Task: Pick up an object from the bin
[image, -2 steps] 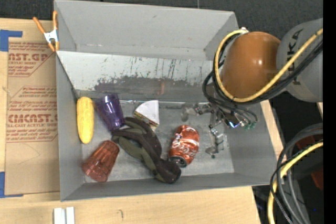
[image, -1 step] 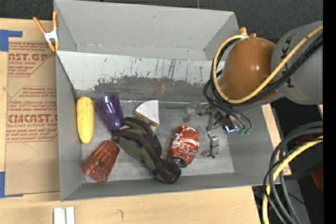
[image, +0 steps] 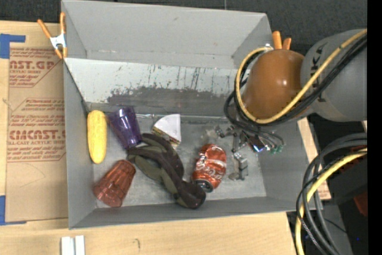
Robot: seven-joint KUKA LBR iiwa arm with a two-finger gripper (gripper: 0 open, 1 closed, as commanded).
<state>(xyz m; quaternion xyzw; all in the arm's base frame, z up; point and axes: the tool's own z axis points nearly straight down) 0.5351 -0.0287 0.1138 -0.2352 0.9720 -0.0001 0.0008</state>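
Hanging beside crushed red can, arm, dark strap against can

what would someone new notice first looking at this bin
The arm's big orange cover looms over the right side of the bin, its gripper low beside a crushed red can. Across the floor lie a yellow corn cob at far left, a purple cup, a reddish tumbler on its side and a dark floppy glove-like thing in the middle.
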